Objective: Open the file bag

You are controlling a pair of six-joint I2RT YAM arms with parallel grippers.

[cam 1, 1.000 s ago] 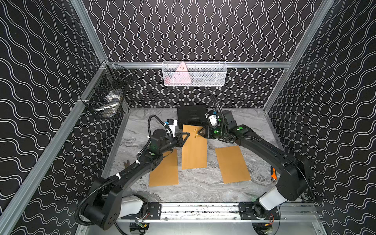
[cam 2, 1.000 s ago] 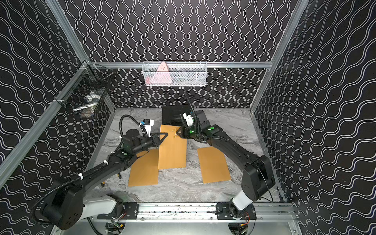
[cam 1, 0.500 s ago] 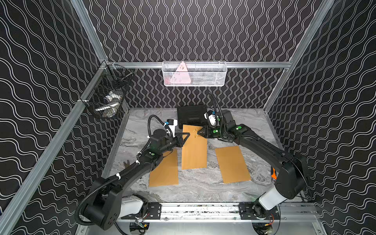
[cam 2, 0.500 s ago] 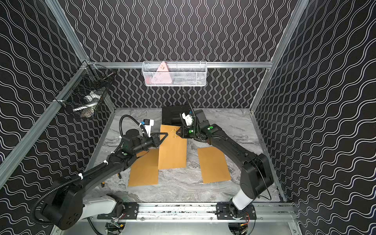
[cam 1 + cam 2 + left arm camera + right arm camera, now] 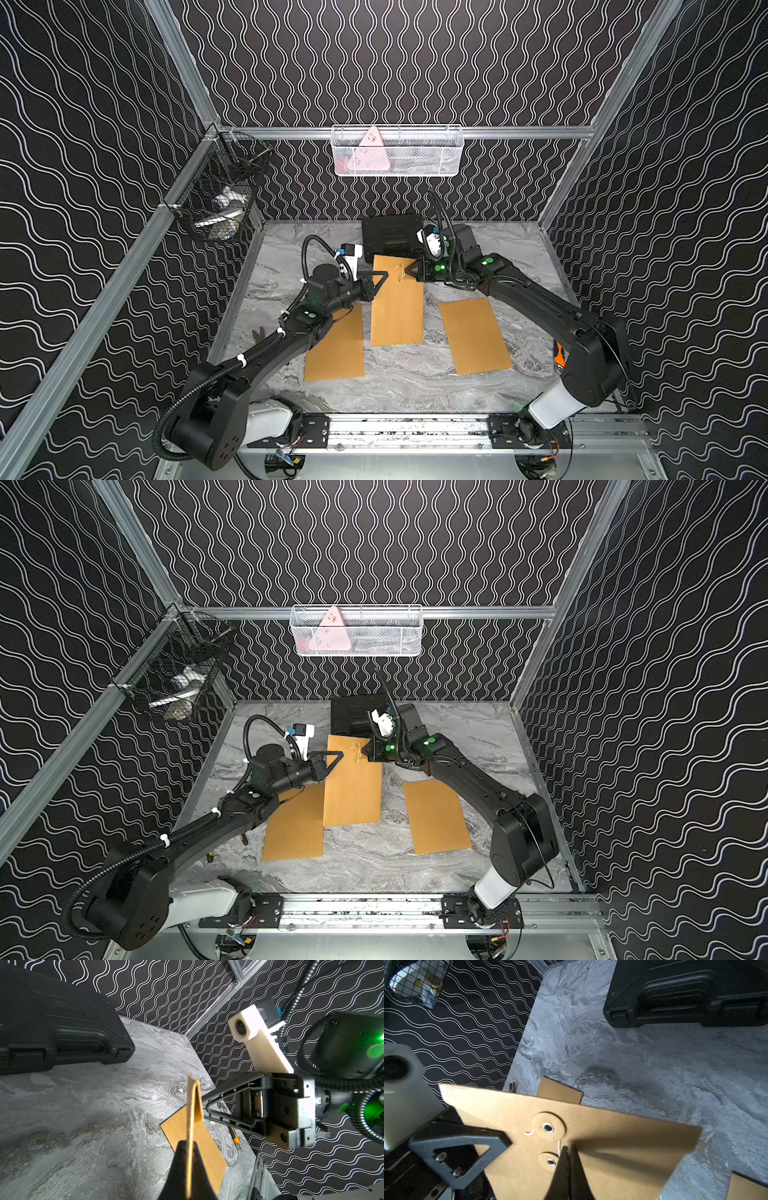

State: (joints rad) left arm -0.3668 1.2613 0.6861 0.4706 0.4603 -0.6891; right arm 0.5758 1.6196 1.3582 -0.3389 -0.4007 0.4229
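Desk (image 5: pixel 415 386): grey marble, black wavy-line walls around.
File bag (image 5: pixel 397 307): kraft, mid-desk, far end lifted off surface.
Left gripper (image 5: pixel 188 1144): jaws pinching bag's left edge.
Right gripper (image 5: pixel 568 1149): jaws pressed together on white string (image 5: pixel 559 1147) beside lower button (image 5: pixel 549 1161).
Left envelope (image 5: pixel 336 351), right envelope (image 5: pixel 476 336): flat, either side of bag.
Black case (image 5: pixel 390 239): closed, just behind bag's far end.
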